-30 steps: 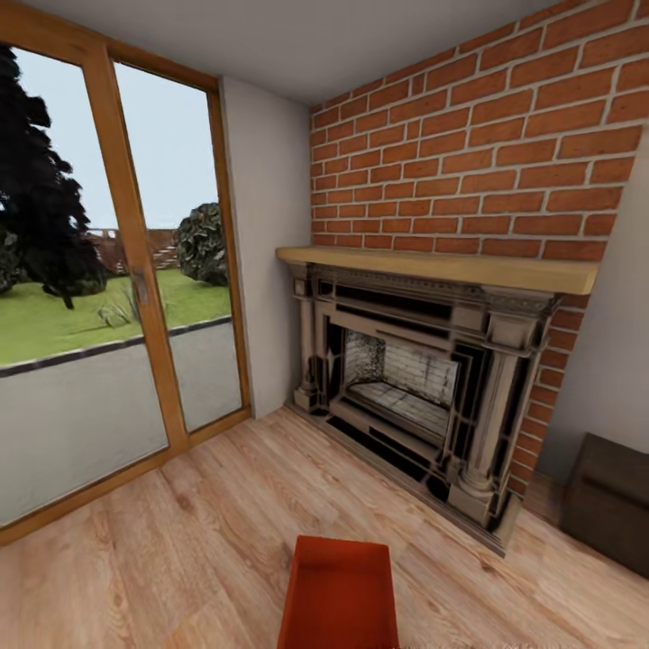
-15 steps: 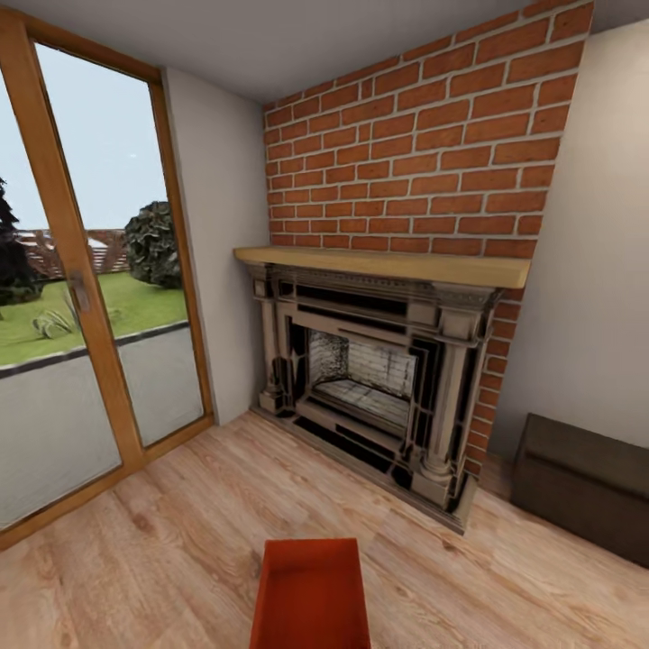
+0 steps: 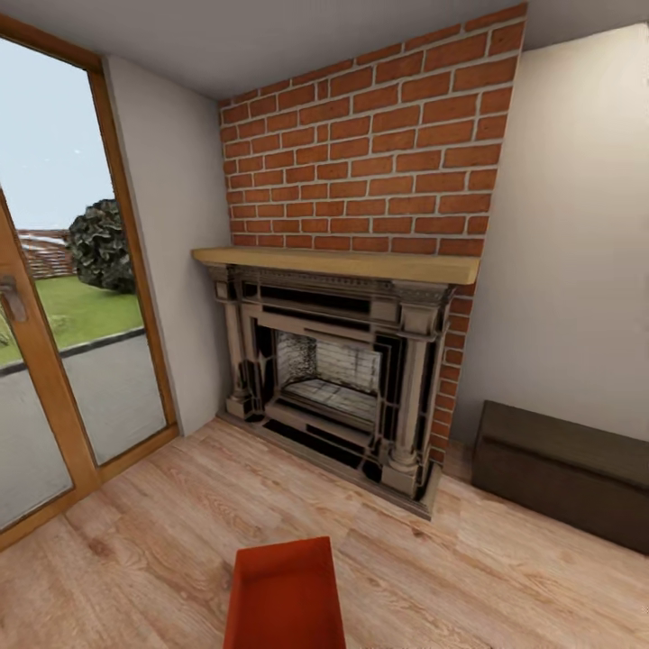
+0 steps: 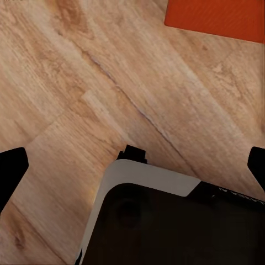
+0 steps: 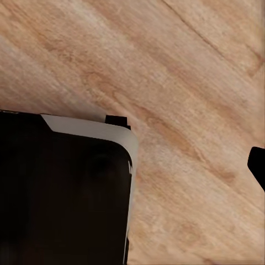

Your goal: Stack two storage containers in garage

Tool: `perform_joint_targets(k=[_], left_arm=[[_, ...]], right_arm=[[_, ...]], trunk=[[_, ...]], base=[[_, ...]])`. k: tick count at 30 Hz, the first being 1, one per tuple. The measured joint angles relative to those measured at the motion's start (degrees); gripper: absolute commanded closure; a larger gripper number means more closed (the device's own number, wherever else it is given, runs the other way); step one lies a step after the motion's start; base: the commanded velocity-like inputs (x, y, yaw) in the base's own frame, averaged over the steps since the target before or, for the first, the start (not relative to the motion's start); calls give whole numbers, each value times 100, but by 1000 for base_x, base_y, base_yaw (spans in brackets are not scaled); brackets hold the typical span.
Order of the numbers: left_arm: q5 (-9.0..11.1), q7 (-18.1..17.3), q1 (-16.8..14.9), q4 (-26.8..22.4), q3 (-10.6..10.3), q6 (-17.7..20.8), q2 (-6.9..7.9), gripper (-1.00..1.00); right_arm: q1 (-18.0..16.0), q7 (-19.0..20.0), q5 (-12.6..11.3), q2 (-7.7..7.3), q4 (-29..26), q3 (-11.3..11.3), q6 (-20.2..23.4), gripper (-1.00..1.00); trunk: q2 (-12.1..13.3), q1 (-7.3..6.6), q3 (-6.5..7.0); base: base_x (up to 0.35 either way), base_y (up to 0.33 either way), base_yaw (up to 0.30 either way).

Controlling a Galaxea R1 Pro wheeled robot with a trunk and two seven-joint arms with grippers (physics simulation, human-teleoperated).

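Left gripper [image 4: 132, 171] wide open, one black fingertip [image 4: 11, 171] at each edge of the left wrist view, well apart, above light wood plank floor [image 4: 72, 83]. Beneath it, a rounded black body with a pale grey rim [image 4: 160, 221], part of the robot. Beyond it on the planks, a corner of an orange-red storage container [image 4: 218, 19].

Right gripper: one black fingertip [image 5: 258, 165] seen at the edge of the right wrist view, over the same plank floor; other finger not made out, so open or closed impossible to tell. Alongside, another black body with a grey rim [image 5: 61, 193].

From the head camera, the living room. At 6 o'clock, lowest in the picture, one storage container [image 3: 284, 595], open-topped, thin plain walls, its near end cut off by the edge. At 12 o'clock, a red brick chimney wall [image 3: 370, 153] with a pale wooden mantel shelf [image 3: 342, 264] over a dark ornate fireplace [image 3: 329, 374]. At 9 o'clock, a wood-framed glass door [image 3: 54, 342], with lawn and a shrub outside. At 4 o'clock, a long dark low cabinet [image 3: 563, 473] against the plain pale wall [image 3: 577, 252].
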Motion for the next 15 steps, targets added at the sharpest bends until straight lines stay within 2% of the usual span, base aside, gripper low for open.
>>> perform_joint_targets(k=[15], left_arm=[[0,0,0,-1,0,0,0,-100]], right_arm=[[-1,22,28,-10,1,62,13,-100]], trunk=[[0,0,0]], base=[[0,0,-12]])
